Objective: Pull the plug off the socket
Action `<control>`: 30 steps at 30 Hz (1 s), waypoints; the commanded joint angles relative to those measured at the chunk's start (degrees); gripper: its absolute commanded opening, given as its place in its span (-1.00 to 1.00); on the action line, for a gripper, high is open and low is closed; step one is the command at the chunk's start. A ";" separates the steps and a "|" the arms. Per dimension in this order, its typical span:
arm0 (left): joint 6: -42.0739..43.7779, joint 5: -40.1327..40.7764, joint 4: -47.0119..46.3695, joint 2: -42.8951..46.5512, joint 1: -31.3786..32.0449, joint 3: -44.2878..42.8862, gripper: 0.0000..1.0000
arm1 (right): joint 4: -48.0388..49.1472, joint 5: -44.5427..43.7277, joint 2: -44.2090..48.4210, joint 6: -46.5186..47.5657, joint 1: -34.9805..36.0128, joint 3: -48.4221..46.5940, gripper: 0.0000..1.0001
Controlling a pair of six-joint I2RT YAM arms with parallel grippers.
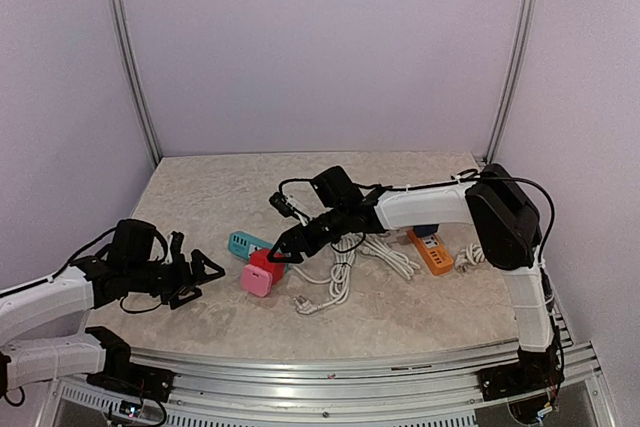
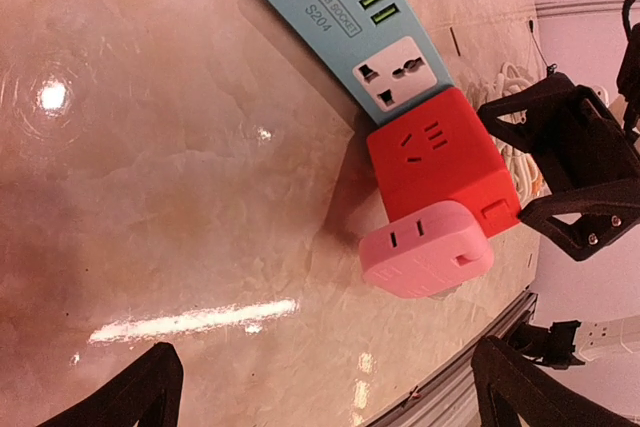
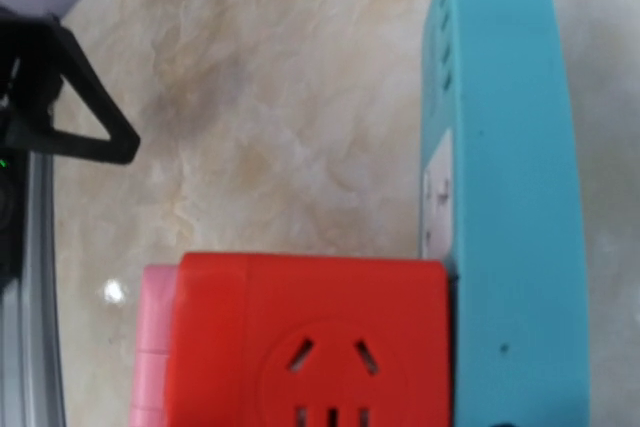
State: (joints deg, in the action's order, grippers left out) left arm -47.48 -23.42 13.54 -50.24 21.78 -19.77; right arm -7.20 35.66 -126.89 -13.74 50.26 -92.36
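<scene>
Red plug (image 2: 440,162) sits seated in the teal socket strip (image 2: 340,17) on the table (image 2: 150,197), with a pink adapter (image 2: 425,252) on its far side.
We judge it light, rigid and smooth, probably tight in the socket, so we would pinch its flat sides and brace the strip. The right gripper (image 1: 285,247) hangs just beside it, jaws apart and empty; the left gripper (image 1: 200,275) gapes wide nearby.

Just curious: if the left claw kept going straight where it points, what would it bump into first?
Most likely the pink adapter, joined to the red adapter; the open left gripper aims roughly at it, though depth is unclear.
</scene>
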 commanded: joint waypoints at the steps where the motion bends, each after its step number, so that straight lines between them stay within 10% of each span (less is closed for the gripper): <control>1: 1.63 -0.49 -1.98 -2.03 -0.51 -2.81 0.98 | -0.63 -1.57 -2.55 -3.81 -3.53 3.06 0.37; 30: 4.25 -7.33 -22.34 -29.50 3.35 -18.07 0.97 | -0.06 -5.34 -6.06 -5.59 -10.09 2.53 0.12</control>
State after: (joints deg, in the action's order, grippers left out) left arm -43.38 -30.00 -4.64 -76.84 23.38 -34.39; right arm -0.25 35.24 -128.09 -21.19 40.27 -91.48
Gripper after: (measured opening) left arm 0.988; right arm 0.563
